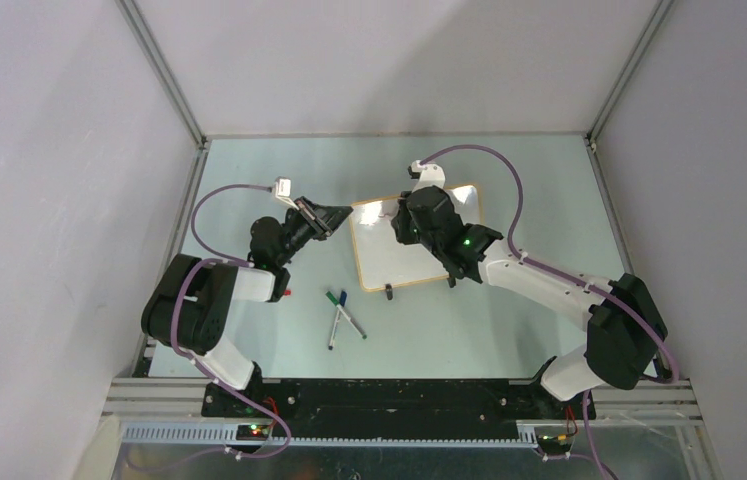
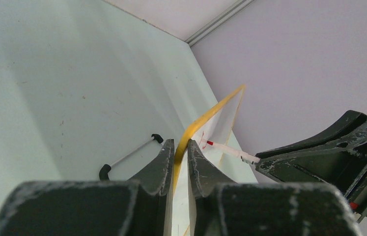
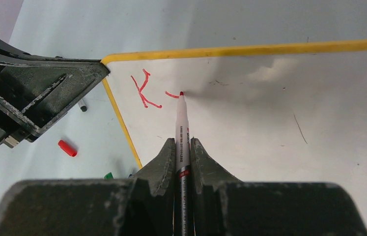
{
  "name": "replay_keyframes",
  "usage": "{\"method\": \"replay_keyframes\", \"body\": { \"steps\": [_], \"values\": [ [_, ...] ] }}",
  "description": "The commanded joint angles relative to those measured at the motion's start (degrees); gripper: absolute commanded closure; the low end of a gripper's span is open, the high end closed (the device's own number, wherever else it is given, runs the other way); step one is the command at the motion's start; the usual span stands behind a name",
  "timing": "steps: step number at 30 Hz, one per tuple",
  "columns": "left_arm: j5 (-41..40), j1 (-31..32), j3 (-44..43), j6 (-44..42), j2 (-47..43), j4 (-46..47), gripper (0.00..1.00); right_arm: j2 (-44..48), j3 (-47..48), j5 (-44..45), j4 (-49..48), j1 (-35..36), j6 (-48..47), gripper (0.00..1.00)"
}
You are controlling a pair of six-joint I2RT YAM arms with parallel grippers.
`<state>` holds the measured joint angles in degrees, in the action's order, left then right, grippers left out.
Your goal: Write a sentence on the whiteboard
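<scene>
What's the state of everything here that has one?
whiteboard: mostly blank
sentence: just begun, a K and one stroke
red marker: uncapped, tip on the whiteboard
red cap: off, on the table
left end effector: shut on the whiteboard's corner
right end effector: shut on the red marker
spare markers: lying on the table

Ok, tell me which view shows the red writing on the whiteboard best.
Right wrist: the red writing, a K and a started stroke, lies face-on at the marker tip. Left wrist sees the whiteboard edge-on, only a red trace. From the top it is too small to make out.
</scene>
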<state>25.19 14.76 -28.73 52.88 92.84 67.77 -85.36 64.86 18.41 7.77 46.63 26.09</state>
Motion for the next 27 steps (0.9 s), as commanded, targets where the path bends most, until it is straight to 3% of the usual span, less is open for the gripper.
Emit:
{"method": "replay_keyframes", "body": {
  "steps": [1, 27],
  "values": [
    [0.7, 0.3, -0.2, -1.0, -2.3, 1.8, 0.98, 0.7, 1.2, 0.2, -3.2, -0.7, -0.9, 1.00],
    [1.0, 0.4, -0.5, -1.3, -2.4, 1.3, 1.00, -0.4, 1.2, -3.2, -3.5, -0.9, -1.5, 1.00]
  ]
}}
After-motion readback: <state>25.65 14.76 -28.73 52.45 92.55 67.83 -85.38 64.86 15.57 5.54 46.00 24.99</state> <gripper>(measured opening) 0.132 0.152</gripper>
